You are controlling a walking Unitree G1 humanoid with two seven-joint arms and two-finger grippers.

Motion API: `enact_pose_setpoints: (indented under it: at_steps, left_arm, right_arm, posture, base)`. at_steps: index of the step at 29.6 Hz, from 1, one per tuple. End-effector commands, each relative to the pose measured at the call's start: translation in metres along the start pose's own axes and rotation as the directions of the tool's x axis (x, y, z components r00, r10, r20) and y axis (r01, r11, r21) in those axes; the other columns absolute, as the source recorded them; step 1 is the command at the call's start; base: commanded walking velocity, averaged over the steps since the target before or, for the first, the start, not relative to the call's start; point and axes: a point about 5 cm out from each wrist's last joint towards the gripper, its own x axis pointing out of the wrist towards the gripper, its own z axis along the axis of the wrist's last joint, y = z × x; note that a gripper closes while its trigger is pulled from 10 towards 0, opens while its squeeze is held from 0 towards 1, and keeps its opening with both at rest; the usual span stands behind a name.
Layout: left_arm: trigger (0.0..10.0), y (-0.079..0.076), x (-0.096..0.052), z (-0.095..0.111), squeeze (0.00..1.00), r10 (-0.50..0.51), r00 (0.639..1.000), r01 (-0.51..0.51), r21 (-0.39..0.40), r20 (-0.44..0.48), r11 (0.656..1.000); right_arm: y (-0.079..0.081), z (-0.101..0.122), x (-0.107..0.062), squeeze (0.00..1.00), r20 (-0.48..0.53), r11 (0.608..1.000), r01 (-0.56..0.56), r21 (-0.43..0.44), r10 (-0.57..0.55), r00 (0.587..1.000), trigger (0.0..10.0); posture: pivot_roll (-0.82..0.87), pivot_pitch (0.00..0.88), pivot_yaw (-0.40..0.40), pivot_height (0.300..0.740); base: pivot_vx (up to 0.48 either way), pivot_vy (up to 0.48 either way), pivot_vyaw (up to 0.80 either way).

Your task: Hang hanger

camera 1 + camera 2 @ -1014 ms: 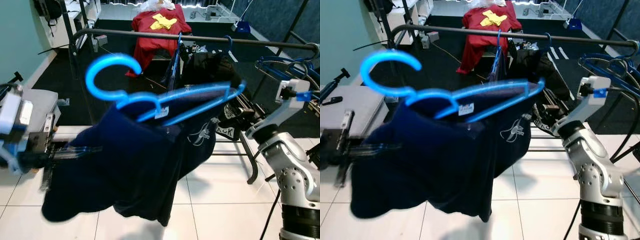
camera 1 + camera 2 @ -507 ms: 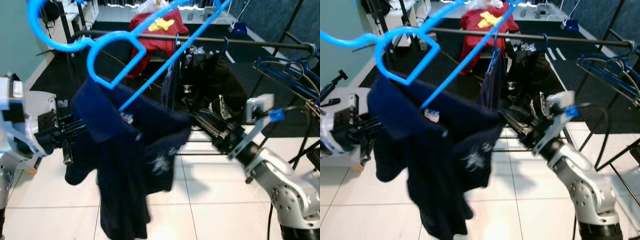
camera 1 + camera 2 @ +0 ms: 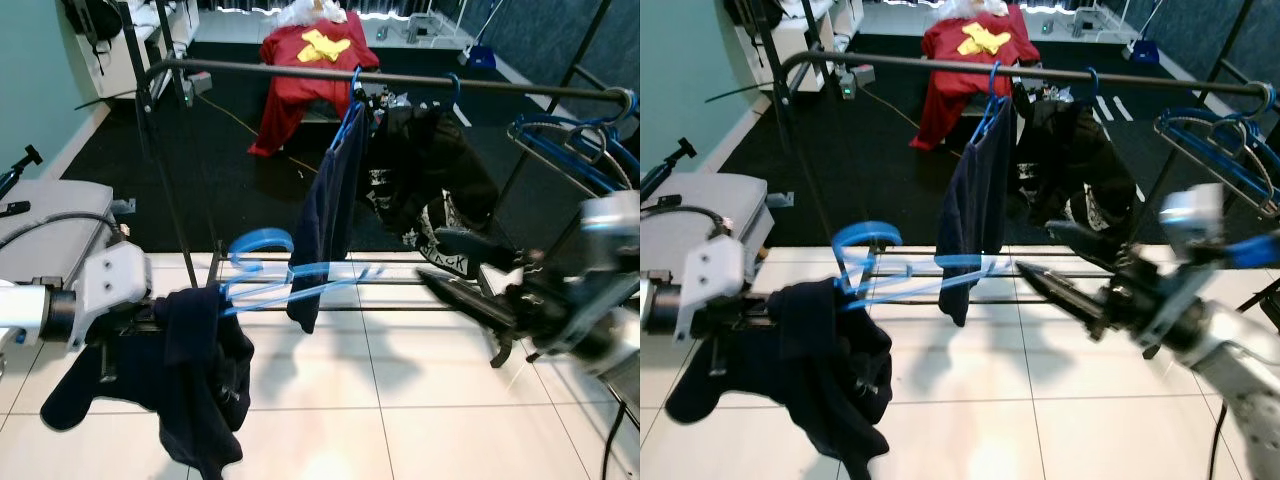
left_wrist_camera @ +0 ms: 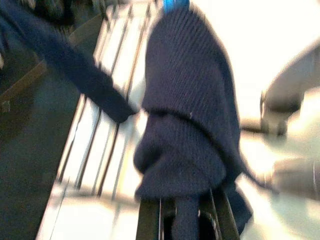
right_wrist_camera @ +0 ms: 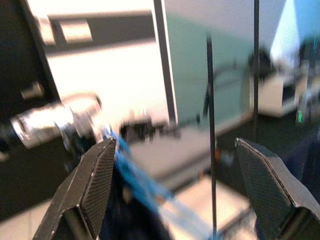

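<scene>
White glossy floor tiles [image 3: 400, 400] give way to a black carpet [image 3: 230, 150] farther back. A teal wall [image 3: 30, 90] runs along the left, with a grey case [image 3: 50, 215] lying low beside it. A red shirt with a yellow emblem [image 3: 315, 50] is draped at the far end, under bright light.

Low on the near left, the left hand [image 3: 150, 318] holds the garment [image 3: 195, 375], the hanger [image 3: 290, 280] jutting right from its top. Opposite, near right, the right hand [image 3: 470, 285] points left, fingers spread. Behind both runs the rail [image 3: 400, 80], a hung garment [image 3: 325, 215] at its middle, spare hangers [image 3: 570, 155] far right.
</scene>
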Motion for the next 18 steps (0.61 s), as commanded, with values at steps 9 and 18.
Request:
enact_pose_setpoints:
  at_steps: [9, 18]
  left_arm:
    - [10.0, 0.007, 0.008, 0.020, 0.00, -0.124, 0.992, 0.122, 0.136, 0.004, 0.983]
    - [10.0, 0.010, 0.028, 0.061, 0.00, -0.247, 0.962, 0.205, 0.293, 0.117, 0.934]
  right_arm:
    - [0.021, -0.062, 0.013, 0.00, -0.473, 0.986, -0.165, 0.004, 0.147, 0.869, 10.0]
    - [0.040, -0.069, 0.032, 0.00, -0.497, 0.929, -0.359, 0.087, 0.352, 0.793, 10.0]
  posture:
    - [0.05, 0.067, -0.030, 0.740]
    - [0.05, 0.056, -0.025, 0.740]
  base:
    - [0.000, 0.000, 0.00]
    - [0.000, 0.000, 0.00]
